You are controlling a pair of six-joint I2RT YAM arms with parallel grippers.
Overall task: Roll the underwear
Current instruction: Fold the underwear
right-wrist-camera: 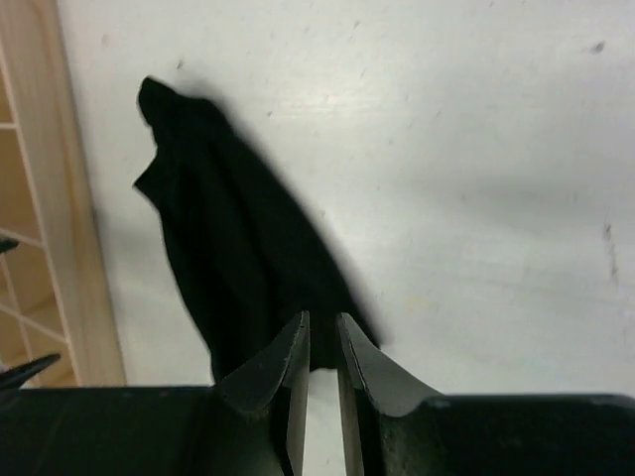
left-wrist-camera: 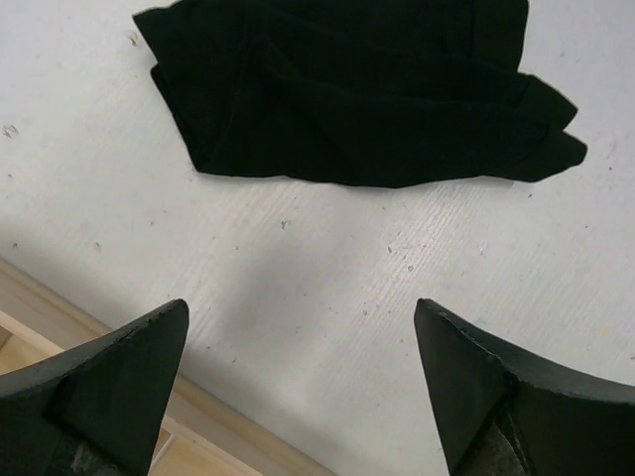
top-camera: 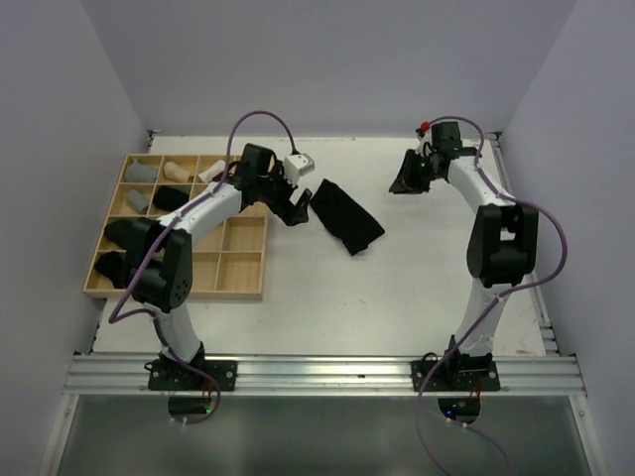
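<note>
Just ahead of the left pincer (left-wrist-camera: 300, 309), w/ bare table (left-wrist-camera: 327, 268) between, lies the black underwear (left-wrist-camera: 357, 99): a limp, loosely folded cloth w/ creases, lying flat, not rolled. That pincer's jaws stand wide w/ nothing between them, tips low over the table and clear of the cloth. Behind it and to its left sits the wooden tray (top-camera: 233, 294). The right pincer (right-wrist-camera: 319, 322) hangs well apart from the cloth and points toward it. Its jaws are narrow, only a slim gap, and empty. The cloth lies betw. the two pincers, much nearer the left one.

Progress, as a judgement: several rolls (top-camera: 141, 173) sit in the tray's compartments beside the left arm (grey, beige, white, black; exact count unclear, the arm hides part). So most of the job looks done. Some compartments are bare. No other loose piece shows on the table. Left to do: this one black piece. Neither pincer grips it, so its rolling isn't begun; then prob. stowing it in a free compartment.
</note>
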